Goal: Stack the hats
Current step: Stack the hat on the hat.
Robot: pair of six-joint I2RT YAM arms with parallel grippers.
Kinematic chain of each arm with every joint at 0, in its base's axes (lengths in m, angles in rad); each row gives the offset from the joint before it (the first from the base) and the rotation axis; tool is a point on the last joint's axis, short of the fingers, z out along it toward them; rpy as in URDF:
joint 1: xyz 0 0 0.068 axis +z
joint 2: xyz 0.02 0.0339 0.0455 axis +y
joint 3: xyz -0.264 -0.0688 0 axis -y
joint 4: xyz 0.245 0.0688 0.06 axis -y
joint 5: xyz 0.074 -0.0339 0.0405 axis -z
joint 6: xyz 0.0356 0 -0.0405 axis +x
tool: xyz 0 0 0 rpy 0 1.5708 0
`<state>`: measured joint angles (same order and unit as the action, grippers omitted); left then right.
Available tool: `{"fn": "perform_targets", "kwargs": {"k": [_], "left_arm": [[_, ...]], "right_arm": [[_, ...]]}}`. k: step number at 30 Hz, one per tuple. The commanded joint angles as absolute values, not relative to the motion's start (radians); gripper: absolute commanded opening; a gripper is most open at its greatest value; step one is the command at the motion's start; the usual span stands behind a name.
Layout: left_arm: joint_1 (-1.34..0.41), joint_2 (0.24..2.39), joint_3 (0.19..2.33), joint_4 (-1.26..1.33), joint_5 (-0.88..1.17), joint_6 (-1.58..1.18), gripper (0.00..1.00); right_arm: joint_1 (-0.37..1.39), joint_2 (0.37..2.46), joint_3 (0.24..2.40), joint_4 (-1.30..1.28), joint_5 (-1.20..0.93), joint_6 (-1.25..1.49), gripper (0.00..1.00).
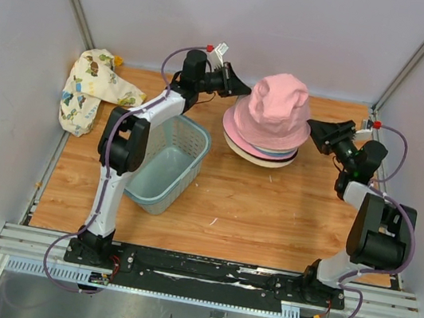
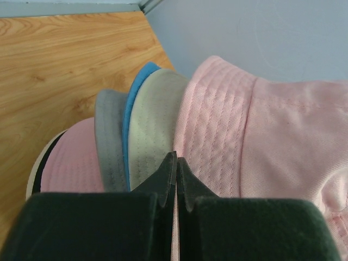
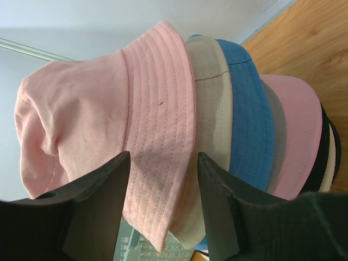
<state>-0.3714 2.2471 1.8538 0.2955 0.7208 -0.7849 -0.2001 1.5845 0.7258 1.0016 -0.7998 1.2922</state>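
Hats [image 1: 270,124] lie stacked between shut, empty left fingers [image 2: 157,187] and open right fingers [image 3: 98,198] straddling pink brim [image 3: 157,136].

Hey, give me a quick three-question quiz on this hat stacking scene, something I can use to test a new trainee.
1. True or false: a hat lies inside the basket.
2. Which hat tops the hat stack? A teal, B pink, C grey.
3. Fill in: the left claw is ___, while the right claw is open.
Key: 1 false; 2 B, the pink hat; 3 shut.
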Motion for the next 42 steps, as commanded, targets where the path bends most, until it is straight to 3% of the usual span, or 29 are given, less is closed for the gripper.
{"fn": "perform_targets", "kwargs": {"k": [1, 7, 11, 13, 18, 30, 42], "left_arm": [[-0.38, 2.228, 1.821, 0.287, 0.739, -0.763, 0.0], [-0.383, 2.227, 1.813, 0.281, 0.737, -0.758, 0.0], [-0.39, 2.225, 1.821, 0.255, 0.734, -0.739, 0.01], [-0.392, 2.223, 1.822, 0.241, 0.729, -0.727, 0.01], [-0.396, 2.213, 1.817, 0.155, 0.677, -0.665, 0.0], [-0.396, 2.241, 1.913, -0.174, 0.482, -0.501, 0.0], [-0.399, 2.246, 1.855, -0.234, 0.433, -0.466, 0.01]], "right_arm": [[-0.216, 1.564, 0.716, 1.052, -0.797, 1.299, 0.54], [-0.191, 1.612, 0.742, 1.122, -0.804, 1.354, 0.52], [-0.17, 1.67, 0.76, 1.225, -0.798, 1.431, 0.44], [-0.163, 1.698, 0.771, 1.258, -0.797, 1.455, 0.37], [-0.159, 1.758, 0.78, 1.312, -0.776, 1.484, 0.01], [-0.173, 1.899, 0.75, 1.312, -0.737, 1.42, 0.01], [-0.173, 1.956, 0.723, 1.342, -0.749, 1.391, 0.01]]}}
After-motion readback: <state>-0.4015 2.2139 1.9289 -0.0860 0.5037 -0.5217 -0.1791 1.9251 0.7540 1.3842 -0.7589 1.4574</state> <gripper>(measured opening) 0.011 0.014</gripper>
